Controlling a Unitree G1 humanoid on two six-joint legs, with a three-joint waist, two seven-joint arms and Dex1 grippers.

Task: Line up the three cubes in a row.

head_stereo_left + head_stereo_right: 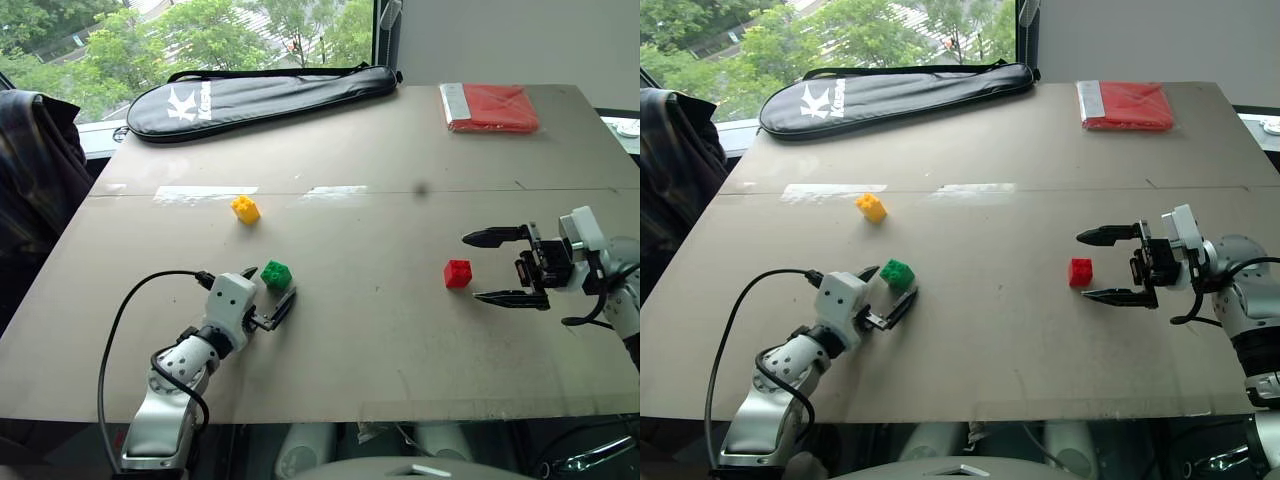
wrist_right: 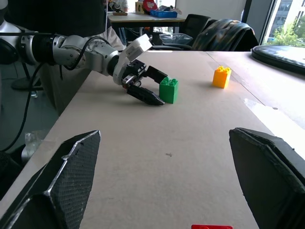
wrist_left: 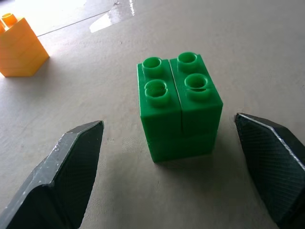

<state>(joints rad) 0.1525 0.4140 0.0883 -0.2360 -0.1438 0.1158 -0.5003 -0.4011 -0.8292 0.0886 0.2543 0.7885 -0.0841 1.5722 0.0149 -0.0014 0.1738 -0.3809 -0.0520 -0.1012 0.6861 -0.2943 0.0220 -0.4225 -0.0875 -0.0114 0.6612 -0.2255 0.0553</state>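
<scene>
Closing squarely on the green cube (image 1: 276,273) is advised: the left gripper (image 1: 271,297) is spread around it, untouched. The yellow cube (image 1: 245,208) is set beyond; the red cube (image 1: 458,273) is faced by the spread, empty right gripper (image 1: 497,267).

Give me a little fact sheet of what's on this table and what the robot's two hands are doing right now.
green cube: between the open jaws of the left gripper, not yet clamped
red cube: just in front of the open right gripper, apart from it
yellow cube: alone, farther back on the table
row: not formed yet
black racket bag: far edge
red cloth packet: far right corner
</scene>
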